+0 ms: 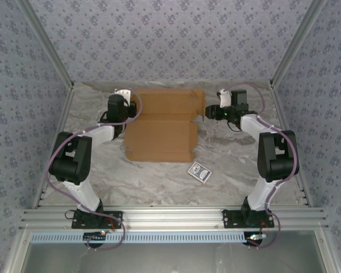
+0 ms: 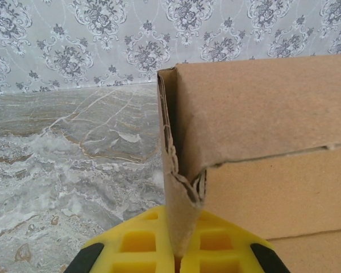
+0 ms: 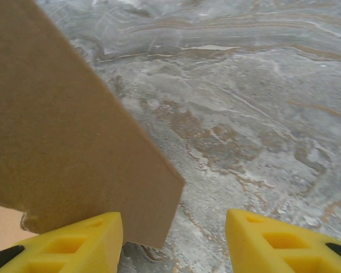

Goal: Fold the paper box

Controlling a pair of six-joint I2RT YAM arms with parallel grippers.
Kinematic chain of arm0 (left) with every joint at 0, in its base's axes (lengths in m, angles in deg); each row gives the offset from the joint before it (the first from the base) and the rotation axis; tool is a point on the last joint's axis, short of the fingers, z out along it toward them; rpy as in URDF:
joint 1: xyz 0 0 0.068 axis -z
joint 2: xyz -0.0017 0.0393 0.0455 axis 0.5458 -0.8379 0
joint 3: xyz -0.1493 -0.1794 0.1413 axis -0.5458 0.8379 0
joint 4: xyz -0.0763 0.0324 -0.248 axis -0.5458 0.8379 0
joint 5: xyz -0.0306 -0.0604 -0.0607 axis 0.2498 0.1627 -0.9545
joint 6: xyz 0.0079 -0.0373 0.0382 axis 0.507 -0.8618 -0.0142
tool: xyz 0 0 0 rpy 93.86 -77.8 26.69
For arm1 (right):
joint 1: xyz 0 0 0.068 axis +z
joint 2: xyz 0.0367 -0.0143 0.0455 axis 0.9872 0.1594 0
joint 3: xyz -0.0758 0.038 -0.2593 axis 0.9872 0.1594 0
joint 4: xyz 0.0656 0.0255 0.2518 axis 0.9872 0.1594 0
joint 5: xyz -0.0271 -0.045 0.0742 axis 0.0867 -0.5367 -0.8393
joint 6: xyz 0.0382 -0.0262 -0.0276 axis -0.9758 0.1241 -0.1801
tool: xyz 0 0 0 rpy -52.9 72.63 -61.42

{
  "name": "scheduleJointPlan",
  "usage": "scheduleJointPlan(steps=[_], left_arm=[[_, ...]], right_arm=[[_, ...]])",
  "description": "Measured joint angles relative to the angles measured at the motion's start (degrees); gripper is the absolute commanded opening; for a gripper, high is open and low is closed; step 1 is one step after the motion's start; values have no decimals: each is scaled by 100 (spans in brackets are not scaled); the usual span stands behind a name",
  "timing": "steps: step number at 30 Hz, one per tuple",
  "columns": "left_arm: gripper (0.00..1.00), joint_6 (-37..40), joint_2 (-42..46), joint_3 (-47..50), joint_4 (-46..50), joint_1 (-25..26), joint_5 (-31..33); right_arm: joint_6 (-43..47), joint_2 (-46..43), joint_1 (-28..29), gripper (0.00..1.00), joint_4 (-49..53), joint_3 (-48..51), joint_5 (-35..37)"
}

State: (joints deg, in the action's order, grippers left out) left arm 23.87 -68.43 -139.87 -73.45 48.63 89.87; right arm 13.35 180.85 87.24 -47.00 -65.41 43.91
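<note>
Between the two tools, seen from above, one paper box [image 1: 162,122] is lying on the desk [image 1: 244,170], its middle crease running from the left tool [image 1: 133,108] to the right tool [image 1: 207,112]; one blue card [image 1: 199,171] is lying nearer the bases.

At the left wrist, the left tool [image 2: 179,253] is clenching an upright flap of the box.

At the right wrist, the right tool [image 3: 173,239] is closing, with a flap corner poking into its gap from the left.

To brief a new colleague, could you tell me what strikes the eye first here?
A large brown cardboard sheet fills the far middle of the marbled grey table. The left arm pinches a raised flap at its left edge in shut yellow jaws; the right arm closes its jaws by the right-edge flap. A small blue patterned card lies nearer, apart.
</note>
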Motion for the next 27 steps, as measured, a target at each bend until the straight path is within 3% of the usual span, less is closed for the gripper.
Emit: scheduleJointPlan(steps=[12,27], left_arm=[[2,0,0,0,2,0,-2],[2,20,2,0,7,0,0]], right_arm=[[551,149,168,45,63,-363,-573],[817,-42,146,44,234,-151,-210]])
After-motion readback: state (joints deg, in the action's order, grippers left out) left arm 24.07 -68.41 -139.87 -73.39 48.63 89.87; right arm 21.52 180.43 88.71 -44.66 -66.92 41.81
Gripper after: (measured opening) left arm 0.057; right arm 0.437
